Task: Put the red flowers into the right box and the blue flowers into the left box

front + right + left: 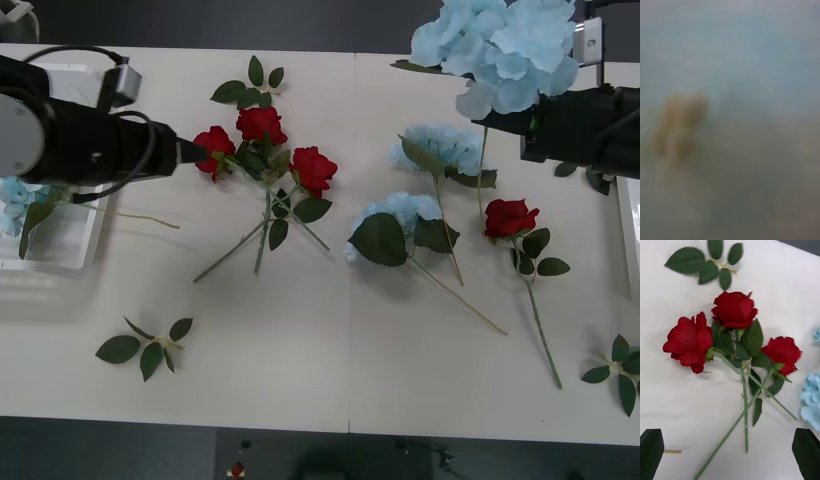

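Observation:
Three red flowers (pixel 261 123) lie bunched left of centre, stems crossing; in the left wrist view the same red flowers (pixel 733 309) lie ahead of my left gripper (pixel 730 453), whose black fingers (pixel 650 453) stand open. My left gripper (pixel 190 152) is well above the leftmost rose (pixel 213 143). Another rose (pixel 510 217) lies to the right. Two blue flowers (pixel 440 148) (pixel 395 215) rest mid-table. My right gripper (pixel 528 128) holds a third blue flower (pixel 500 45) high at the back right. The left box (pixel 60 255) holds a blue head (pixel 12 200). The right box (pixel 630 225) shows its edge.
Loose leaf sprigs lie at the back (pixel 248 88), front left (pixel 148 348) and front right (pixel 620 370). The blue flower's thin stem (pixel 150 218) sticks out of the left box. The right wrist view is a pale blue blur.

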### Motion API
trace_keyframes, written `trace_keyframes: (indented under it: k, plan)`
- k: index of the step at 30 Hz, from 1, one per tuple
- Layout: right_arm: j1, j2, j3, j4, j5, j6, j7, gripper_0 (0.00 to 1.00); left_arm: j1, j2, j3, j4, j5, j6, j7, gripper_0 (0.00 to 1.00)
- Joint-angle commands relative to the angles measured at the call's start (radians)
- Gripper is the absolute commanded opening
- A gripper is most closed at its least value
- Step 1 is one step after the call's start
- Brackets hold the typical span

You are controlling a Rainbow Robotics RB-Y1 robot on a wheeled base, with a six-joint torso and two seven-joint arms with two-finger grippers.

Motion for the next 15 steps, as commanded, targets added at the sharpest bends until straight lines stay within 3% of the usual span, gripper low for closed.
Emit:
trace_keyframes:
  k: [1,7,15]
  plan:
    - [-0.015,0.038,-0.021,-0.042,-0.019,0.000,-0.004,0.00,0.006,-0.040,0.121,0.024,0.201,0.106,-0.344,1.00]
    - [-0.018,0.096,-0.019,-0.076,-0.021,0.000,-0.004,0.00,0.020,-0.090,0.147,0.135,0.433,0.115,-0.848,1.00]
    - [-0.021,0.131,-0.019,-0.131,-0.012,0.006,-0.004,0.00,0.040,-0.208,0.139,0.135,0.539,0.198,-1.076,1.00]
